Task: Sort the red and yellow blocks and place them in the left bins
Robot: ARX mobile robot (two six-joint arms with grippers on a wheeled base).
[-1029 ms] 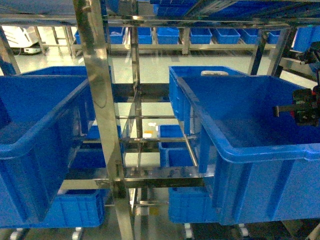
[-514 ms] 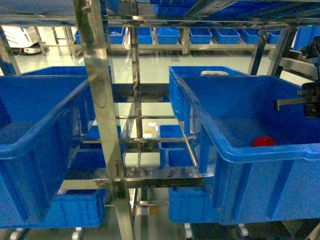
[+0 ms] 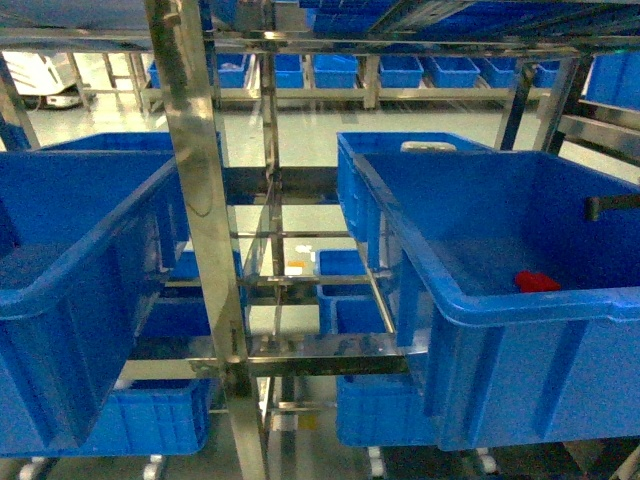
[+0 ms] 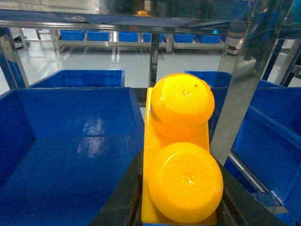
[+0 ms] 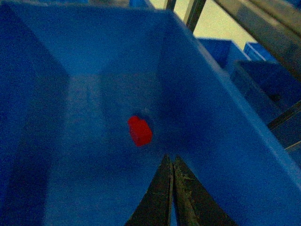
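Note:
The yellow block (image 4: 181, 155), with two round studs, stands upright between the black fingers (image 4: 123, 193) of my left gripper (image 4: 181, 200), which is shut on it. It hangs over the right edge of a deep blue bin (image 4: 70, 117); the same bin (image 3: 60, 290) sits at the left in the head view. The red block (image 3: 537, 281) lies on the floor of the right-hand blue bin (image 3: 500, 310). In the right wrist view my right gripper (image 5: 170, 162) is shut on nothing just above and short of the red block (image 5: 140, 130). Only a dark tip of it (image 3: 605, 207) shows at the head view's right edge.
A steel rack post (image 3: 200, 220) stands between the two bins, and another post (image 4: 240, 94) rises just right of the yellow block. More blue crates (image 3: 350, 290) sit on lower and far shelves. A steel shelf (image 4: 122, 14) runs overhead.
The right gripper has drawn back to the right, almost out of the head view. The red block appeared on the right bin's floor half a second ago and has shifted slightly right.

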